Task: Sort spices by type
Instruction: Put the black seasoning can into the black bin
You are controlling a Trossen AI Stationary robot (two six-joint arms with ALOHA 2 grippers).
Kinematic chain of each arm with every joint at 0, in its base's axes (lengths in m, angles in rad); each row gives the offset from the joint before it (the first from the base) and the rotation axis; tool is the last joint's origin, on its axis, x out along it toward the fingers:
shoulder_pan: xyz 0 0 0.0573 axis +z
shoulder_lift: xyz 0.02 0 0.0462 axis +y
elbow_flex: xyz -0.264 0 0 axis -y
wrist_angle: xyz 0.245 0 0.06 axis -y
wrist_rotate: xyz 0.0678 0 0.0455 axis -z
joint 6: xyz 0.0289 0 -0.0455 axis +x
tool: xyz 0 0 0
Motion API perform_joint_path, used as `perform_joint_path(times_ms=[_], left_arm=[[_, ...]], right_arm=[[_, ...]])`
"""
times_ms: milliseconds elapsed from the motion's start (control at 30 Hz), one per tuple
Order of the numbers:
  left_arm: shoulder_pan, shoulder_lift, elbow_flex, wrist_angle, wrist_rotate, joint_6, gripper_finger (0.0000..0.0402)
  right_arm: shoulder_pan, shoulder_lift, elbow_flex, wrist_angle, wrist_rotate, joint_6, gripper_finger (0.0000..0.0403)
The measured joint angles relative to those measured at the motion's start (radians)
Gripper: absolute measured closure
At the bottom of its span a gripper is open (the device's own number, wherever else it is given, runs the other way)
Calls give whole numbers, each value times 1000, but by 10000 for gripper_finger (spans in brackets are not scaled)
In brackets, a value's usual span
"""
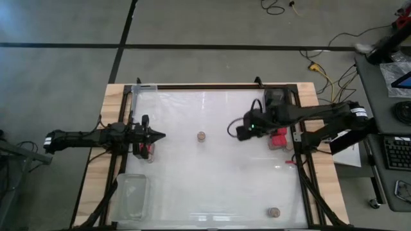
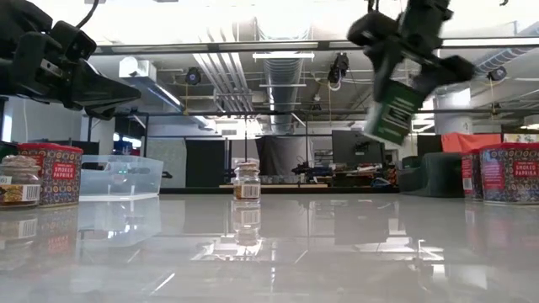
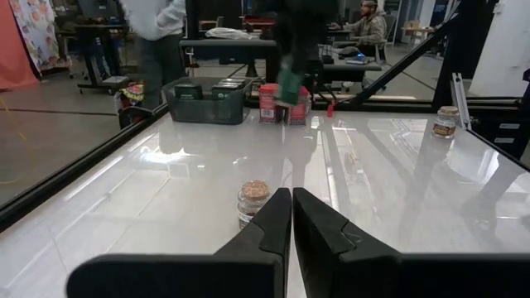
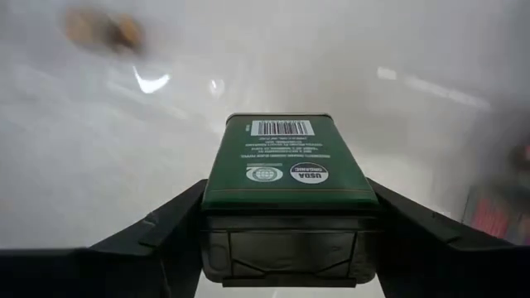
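Note:
My right gripper (image 2: 402,84) is shut on a dark boxy spice tin with a green label (image 4: 288,157), held high over the table's right half (image 2: 396,114). A round tan-topped jar (image 1: 201,136) stands on its base at mid-table, and another (image 1: 275,211) stands near the front right. Red square-topped tins (image 1: 278,138) stand under my right arm; one more (image 2: 49,172) stands at the left beside a small jar (image 2: 18,181). My left gripper (image 3: 291,217) is shut and level at the table's left side (image 1: 160,135), pointing at the middle jar (image 3: 253,199). My right gripper pinches the tin's two opposite sides (image 4: 217,189) between its fingers (image 4: 166,223), at the end nearest the wrist. The fingers slant down from above and lie along the tin. The tin hangs tilted below them, its barcode face (image 4: 281,128) toward the wrist, clear of the table.
A dark tray (image 1: 277,97) holding boxy tins sits at the far right. One clear tray (image 1: 131,196) lies at the near left and another (image 1: 144,90) at the far left. The glossy white top (image 1: 212,179) is bare between the jars. People stand beyond the table.

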Motion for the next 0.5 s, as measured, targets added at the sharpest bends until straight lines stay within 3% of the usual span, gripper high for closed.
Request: perform_joint_path(times_ms=[300,500], left_arm=[[0,0,0,0,0,0,401],[0,0,0,0,0,0,401]], right_arm=[[-260,0,175,-30,56,-373,119],[-470,0,271,-19,61,-649,142]])
